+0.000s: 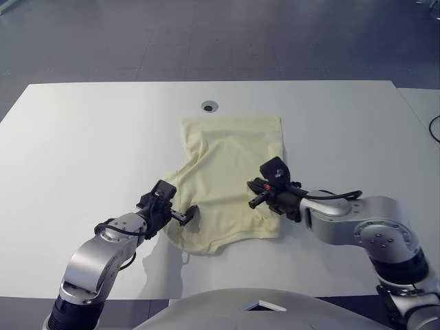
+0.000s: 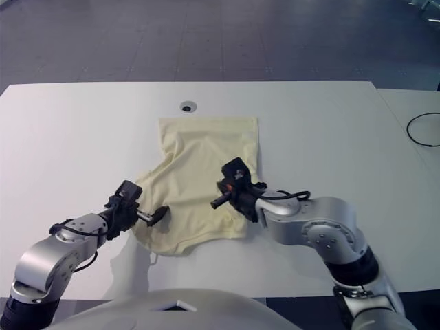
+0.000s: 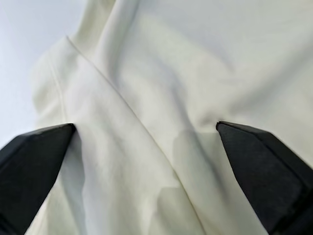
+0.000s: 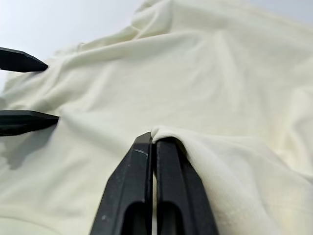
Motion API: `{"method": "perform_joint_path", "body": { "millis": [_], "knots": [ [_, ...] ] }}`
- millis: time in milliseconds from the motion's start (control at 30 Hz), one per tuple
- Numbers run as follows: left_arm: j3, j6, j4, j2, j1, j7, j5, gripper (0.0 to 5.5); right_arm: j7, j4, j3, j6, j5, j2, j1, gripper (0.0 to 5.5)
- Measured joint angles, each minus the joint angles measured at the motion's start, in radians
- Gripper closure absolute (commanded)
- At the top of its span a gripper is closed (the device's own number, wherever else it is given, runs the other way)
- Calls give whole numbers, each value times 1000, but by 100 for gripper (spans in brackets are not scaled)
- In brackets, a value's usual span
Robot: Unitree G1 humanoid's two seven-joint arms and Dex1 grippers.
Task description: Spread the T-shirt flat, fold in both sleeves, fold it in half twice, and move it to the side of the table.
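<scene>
**Spotter:** Start with the biggest thing. Your white table [image 1: 82, 172] runs across the head view from 9 o'clock to 3 o'clock.

**Second:** And where is the shirt on it?

**Spotter:** The pale yellow T-shirt [image 1: 230, 158] lies around the middle of the table. Its far half, toward 12 o'clock, is a flat, straight-edged panel. A diagonal crease runs down the 9 o'clock side. The near half, toward 6 o'clock, spreads wider and is rumpled, with a rounded hem.

**Second:** What is your right side doing?

**Spotter:** Your right gripper [image 4: 154, 141] sits over the shirt's 4 o'clock part, pointing toward 9 o'clock. Its jaws are pressed together, and a small raised fold of the cloth is pinched between the tips.

**Second:** And the left?

**Spotter:** Your left gripper [image 1: 187, 214] is at the shirt's 7 o'clock edge, pointing toward 3 o'clock. Its jaws are spread wide with nothing between them. Its own camera shows both tips low over the creased cloth, but you cannot tell whether they touch it. The two grippers face each other across the near half of the shirt, well apart.

**Second:** Anything smaller?

**Spotter:** A black cable [image 2: 421, 129] loops at the 3 o'clock edge, away from the shirt. A small round hole [image 1: 209, 106] sits in the tabletop just beyond the shirt's 12 o'clock edge.
</scene>
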Motion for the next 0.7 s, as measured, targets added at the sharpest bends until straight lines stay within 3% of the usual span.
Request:
{"method": "perform_joint_path", "body": {
  "millis": [167, 433, 700],
  "knots": [
    [-6, 0, 15, 1, -18, -12, 1, 10, 66, 111, 3, -28, 28, 160, 3, 549],
    [-21, 0, 21, -1, -32, -12, 1, 10, 174, 237, 52, -23, -100, 254, -6, 425],
    [-20, -1, 11, -23, -16, 9, 4, 10, 175, 148, -148, 36, 56, 234, -35, 300]
  ]
}}
